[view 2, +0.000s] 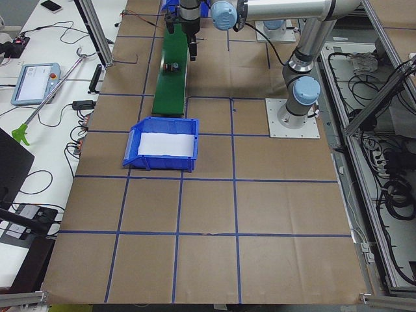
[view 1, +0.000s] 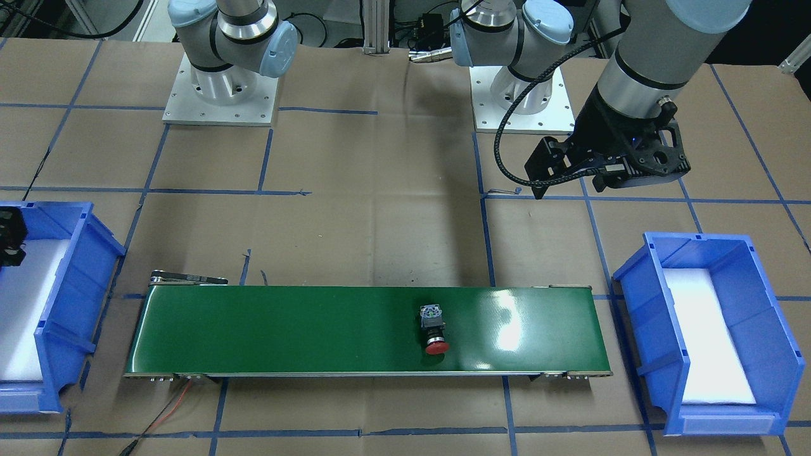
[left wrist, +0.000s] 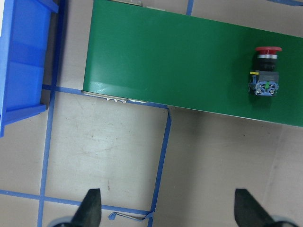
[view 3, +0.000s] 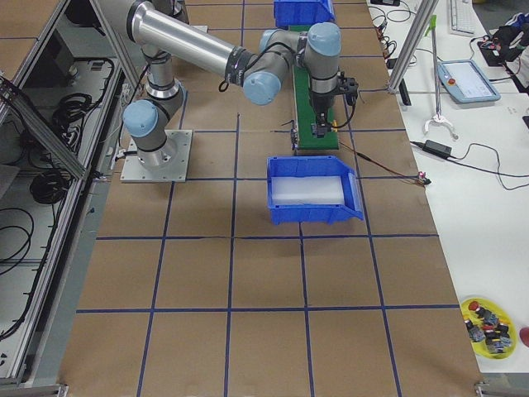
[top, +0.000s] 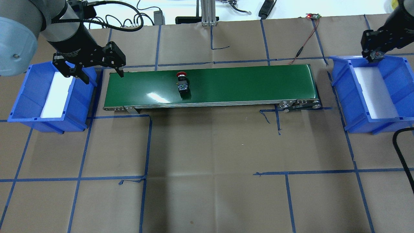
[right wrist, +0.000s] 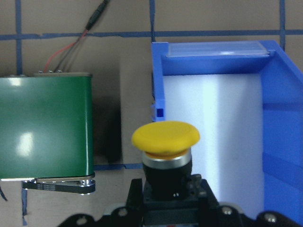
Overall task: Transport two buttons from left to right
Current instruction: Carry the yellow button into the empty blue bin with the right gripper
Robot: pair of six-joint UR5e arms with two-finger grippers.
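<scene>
Judging the task roughly half done, with neither button delivered yet. Clamping the yellow push-button (right wrist: 165, 151) in the right gripper (top: 374, 55), hovering at the rim of the right blue bin (right wrist: 208, 64) (only white liner showing inside). Leaving the red push-button (top: 182, 83) lying sideways on the green conveyor belt (top: 242, 84), in its left half. Holding the left gripper (top: 103, 77) jaws wide apart, gripping nothing, beside the left blue bin (top: 48, 123), likewise showing only liner.
</scene>
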